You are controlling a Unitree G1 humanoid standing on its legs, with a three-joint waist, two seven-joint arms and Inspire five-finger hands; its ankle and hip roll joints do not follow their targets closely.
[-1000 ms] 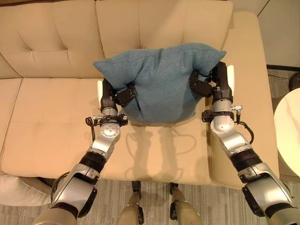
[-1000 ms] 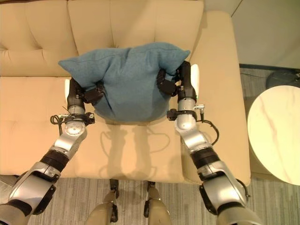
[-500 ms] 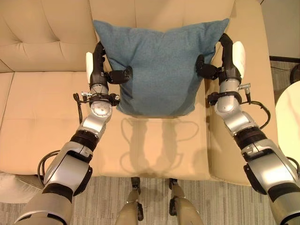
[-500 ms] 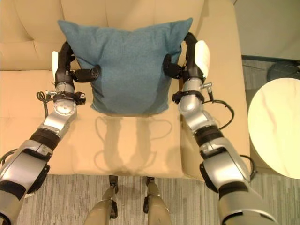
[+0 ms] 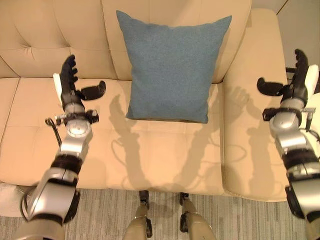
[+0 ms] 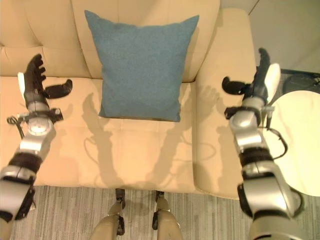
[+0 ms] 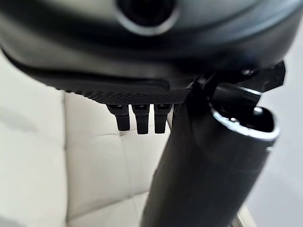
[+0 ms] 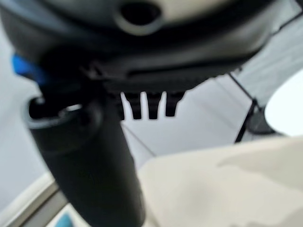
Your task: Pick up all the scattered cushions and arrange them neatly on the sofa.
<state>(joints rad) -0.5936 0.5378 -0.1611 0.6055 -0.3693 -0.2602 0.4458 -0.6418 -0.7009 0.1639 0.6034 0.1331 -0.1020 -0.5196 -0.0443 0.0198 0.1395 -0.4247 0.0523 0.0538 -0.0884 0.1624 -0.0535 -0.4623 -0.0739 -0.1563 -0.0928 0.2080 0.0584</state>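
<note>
Now the blue cushion [image 5: 172, 65] stands upright on the beige sofa [image 5: 165, 160], its back leaning against the tufted backrest [image 5: 50, 35] and its lower edge resting on the seat, on the seat section beside the sofa's right armrest [image 5: 250, 120]. Neither of my hands touches it. My left hand [image 5: 70, 87] hangs above the seat cushion to the left of the blue cushion, well apart from it, fingers straight and pointing toward the backrest, thumb stuck out sideways toward the cushion; it grasps nothing. In my left wrist view the fingers [image 7: 137, 120] show as a short straight row past the palm, with the pale tufted upholstery beyond them. My right hand [image 6: 255, 85] hangs over the right armrest, at the far side of the cushion from my left, likewise released: fingers straight and raised, thumb reaching inward, nothing in its hold. In my right wrist view the straight fingers [image 8: 149, 106] point out past the edge of the beige armrest toward a pale wall. A round white table [image 6: 300, 140] stands on the floor to the right of the sofa, near my right arm. Shadows of both hands fall on the seat and on the armrest either side of the cushion. Grey striped carpet [image 5: 110, 215] runs along the sofa's front edge.
</note>
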